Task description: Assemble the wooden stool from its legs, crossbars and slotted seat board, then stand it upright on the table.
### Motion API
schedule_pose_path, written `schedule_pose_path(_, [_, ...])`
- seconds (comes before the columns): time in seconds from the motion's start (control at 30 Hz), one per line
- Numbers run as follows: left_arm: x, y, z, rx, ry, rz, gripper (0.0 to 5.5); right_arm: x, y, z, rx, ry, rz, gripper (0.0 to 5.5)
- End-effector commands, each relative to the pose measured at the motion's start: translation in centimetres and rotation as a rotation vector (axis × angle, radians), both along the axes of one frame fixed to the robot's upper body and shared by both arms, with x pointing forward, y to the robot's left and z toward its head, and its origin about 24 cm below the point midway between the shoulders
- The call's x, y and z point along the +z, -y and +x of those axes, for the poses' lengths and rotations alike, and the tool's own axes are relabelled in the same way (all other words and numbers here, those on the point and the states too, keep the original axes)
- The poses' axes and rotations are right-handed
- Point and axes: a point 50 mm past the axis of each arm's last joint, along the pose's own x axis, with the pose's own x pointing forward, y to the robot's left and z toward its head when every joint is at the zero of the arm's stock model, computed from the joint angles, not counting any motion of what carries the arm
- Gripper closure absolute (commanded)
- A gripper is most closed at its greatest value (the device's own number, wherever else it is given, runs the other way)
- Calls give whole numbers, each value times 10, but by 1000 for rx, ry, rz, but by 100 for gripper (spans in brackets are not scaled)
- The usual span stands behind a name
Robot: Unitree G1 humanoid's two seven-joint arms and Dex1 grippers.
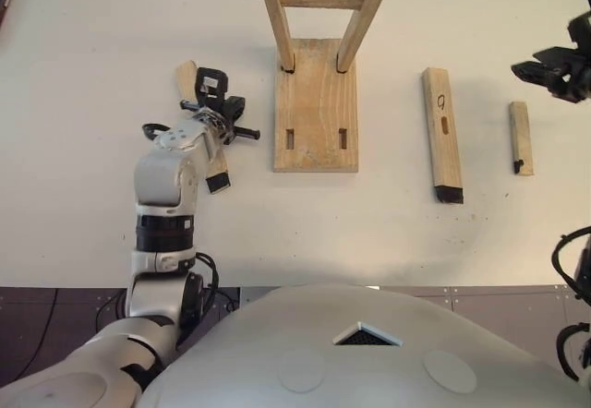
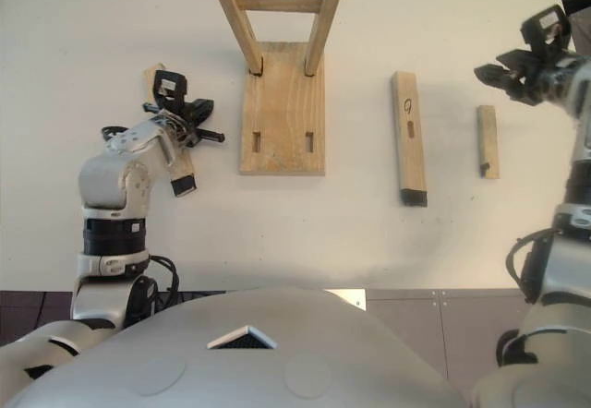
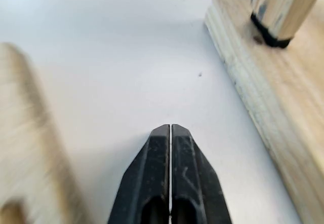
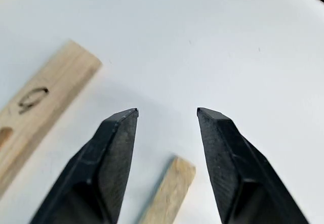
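Head stereo pair overlooking table (image 1: 83, 48), wrist cameras close above it

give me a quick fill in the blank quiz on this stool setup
1. The seat board has ___ legs standing in its slots.
2. The left gripper is ___ and holds nothing.
3. The right gripper is ___, near the short crossbar.
4. The marked leg lies on the seat board's ___ side.
Missing words: two, shut, open, right.
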Motion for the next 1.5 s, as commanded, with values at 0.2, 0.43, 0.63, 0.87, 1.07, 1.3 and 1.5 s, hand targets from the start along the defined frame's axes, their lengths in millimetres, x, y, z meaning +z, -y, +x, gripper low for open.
schedule_pose_path(0.2, [21, -6, -10, 97, 84, 1, 550, -26, 20, -16, -138, -139, 60, 215])
schedule_pose_path(0.43, [26, -1, 7, 31, 96, 15, 550, -56, 6, -19, -204, -182, 165, 215])
schedule_pose_path(0.63, [25, -1, 8, 27, 102, 20, 550, -72, 11, -26, -224, -206, 110, 234])
schedule_pose_path(0.87, [26, 3, 13, 20, 120, 15, 550, -79, 5, -21, -189, -201, 102, 337])
schedule_pose_path(1.07, [38, 2, 15, 7, 167, 7, 550, -79, -2, -19, -126, -164, 59, 421])
schedule_pose_path(1.3, [104, 35, -1, -299, 408, -281, 532, -15, -23, 30, -128, 152, 235, 422])
schedule_pose_path(1.5, [158, 84, 14, -419, 535, -537, 463, 113, -91, 48, 296, 639, 365, 422])
